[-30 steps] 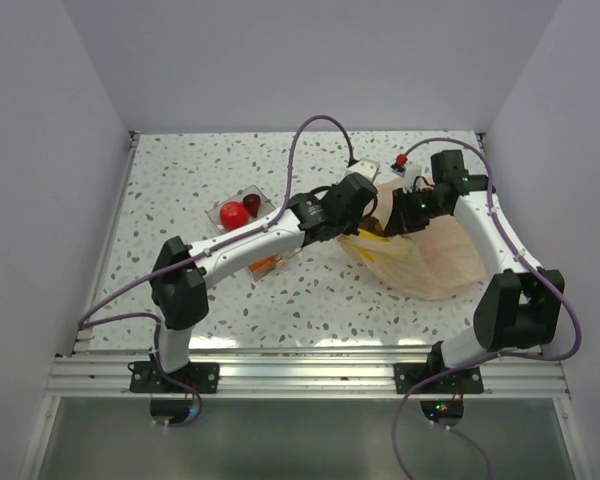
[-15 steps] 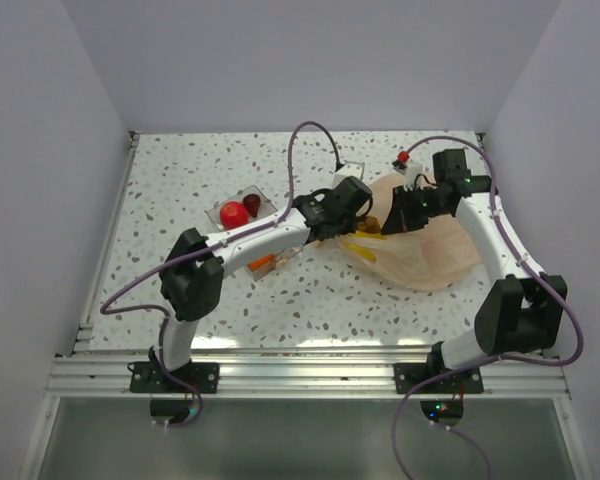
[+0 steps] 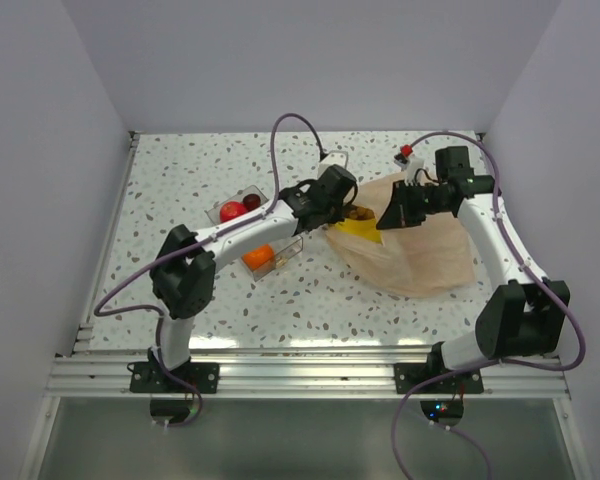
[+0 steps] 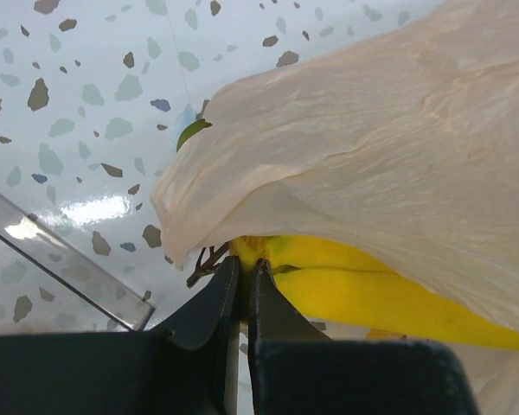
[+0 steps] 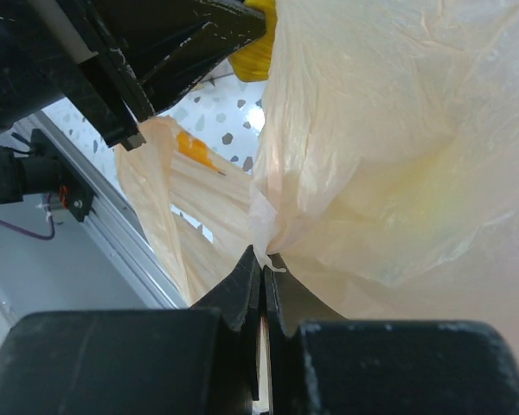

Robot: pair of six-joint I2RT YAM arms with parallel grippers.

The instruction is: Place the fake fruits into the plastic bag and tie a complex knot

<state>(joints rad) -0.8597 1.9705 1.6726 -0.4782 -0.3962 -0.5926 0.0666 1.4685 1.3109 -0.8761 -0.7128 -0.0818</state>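
Note:
My left gripper (image 4: 242, 264) is shut on a thin brown stem beside the yellow banana (image 4: 372, 294), which lies under the lifted lip of the peach plastic bag (image 4: 372, 130). In the top view the left gripper (image 3: 347, 211) sits at the bag's mouth, with the banana (image 3: 360, 227) showing yellow there. My right gripper (image 5: 264, 259) is shut on a pinch of the bag's edge (image 5: 398, 156); in the top view the right gripper (image 3: 388, 217) holds that edge up. The bag (image 3: 425, 255) spreads to the right. A red apple (image 3: 232, 211), a dark red one (image 3: 251, 202) and an orange piece (image 3: 260, 257) lie in the clear tray.
The clear rigid tray (image 3: 282, 258) lies left of the bag, under the left forearm; its edge shows in the left wrist view (image 4: 60, 259). A green bit (image 4: 193, 131) and a brown stem (image 4: 203, 264) lie at the bag's lip. White walls enclose the speckled table.
The left arm has swung back and left, uncovering the orange piece in the tray. The right gripper has raised the bag's edge, and more of the banana shows at the mouth.

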